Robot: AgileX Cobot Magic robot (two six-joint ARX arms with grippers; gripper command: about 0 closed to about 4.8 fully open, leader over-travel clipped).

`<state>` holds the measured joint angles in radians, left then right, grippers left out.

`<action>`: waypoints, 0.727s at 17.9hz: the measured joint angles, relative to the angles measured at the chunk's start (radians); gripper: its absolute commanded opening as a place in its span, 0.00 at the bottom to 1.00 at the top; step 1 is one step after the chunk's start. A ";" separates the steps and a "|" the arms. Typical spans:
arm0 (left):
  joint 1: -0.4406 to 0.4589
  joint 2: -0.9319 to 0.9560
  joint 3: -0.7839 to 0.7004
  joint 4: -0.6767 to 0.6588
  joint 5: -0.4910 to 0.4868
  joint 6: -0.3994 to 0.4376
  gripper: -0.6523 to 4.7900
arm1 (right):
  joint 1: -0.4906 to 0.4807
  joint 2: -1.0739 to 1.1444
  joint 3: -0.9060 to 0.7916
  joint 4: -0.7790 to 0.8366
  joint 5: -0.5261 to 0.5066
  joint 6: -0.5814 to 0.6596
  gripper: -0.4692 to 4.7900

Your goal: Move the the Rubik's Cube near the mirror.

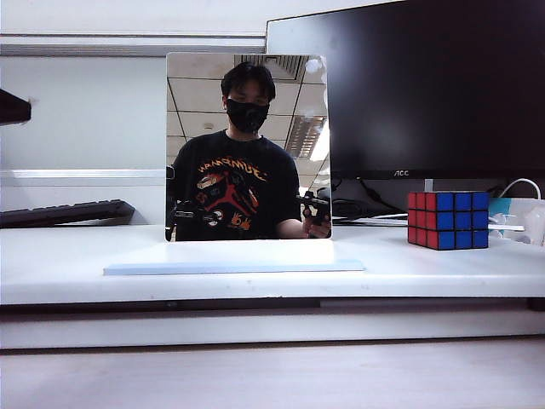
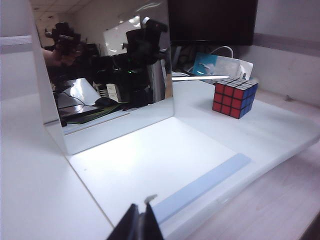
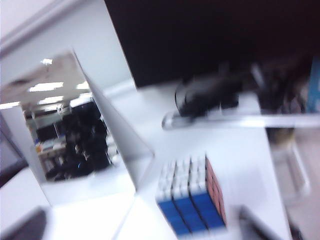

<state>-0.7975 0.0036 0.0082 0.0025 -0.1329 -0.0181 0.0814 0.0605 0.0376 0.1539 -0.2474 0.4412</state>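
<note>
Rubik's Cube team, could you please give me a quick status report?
Left gripper shut, raised, left of the mirror. Right gripper open, the Rubik's Cube ahead of its fingers, not gripping. Cube on the shelf, apart from the mirror. Path between clear.

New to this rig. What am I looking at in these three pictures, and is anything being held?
It is a two-armed robot. The exterior view faces the table: a mirror, with the Rubik's Cube standing apart on its right and a monitor behind. The man is only a reflection. The other two pictures come from cameras on the wrists. The left tool has its fingers together, raised, left of the mirror. The right tool, blurred, is open with the cube ahead of it. Nothing is held.
</note>
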 measured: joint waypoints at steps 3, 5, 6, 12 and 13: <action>0.000 0.000 0.000 0.000 0.000 0.000 0.16 | 0.076 0.152 0.002 0.161 0.055 -0.079 1.00; 0.000 0.000 0.000 0.000 0.000 0.000 0.16 | 0.134 0.293 0.011 0.232 0.119 -0.147 1.00; 0.000 0.000 0.000 0.000 0.000 0.000 0.16 | 0.159 0.359 0.022 0.255 0.137 -0.177 1.00; 0.000 0.000 0.000 0.000 0.001 0.000 0.16 | 0.237 0.904 0.203 0.518 0.275 -0.363 1.00; 0.000 0.000 0.000 -0.001 0.000 0.000 0.16 | 0.237 0.982 0.236 0.537 0.278 -0.365 1.00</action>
<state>-0.7971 0.0032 0.0082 0.0017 -0.1329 -0.0181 0.3183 1.0424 0.2733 0.6910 0.0303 0.0761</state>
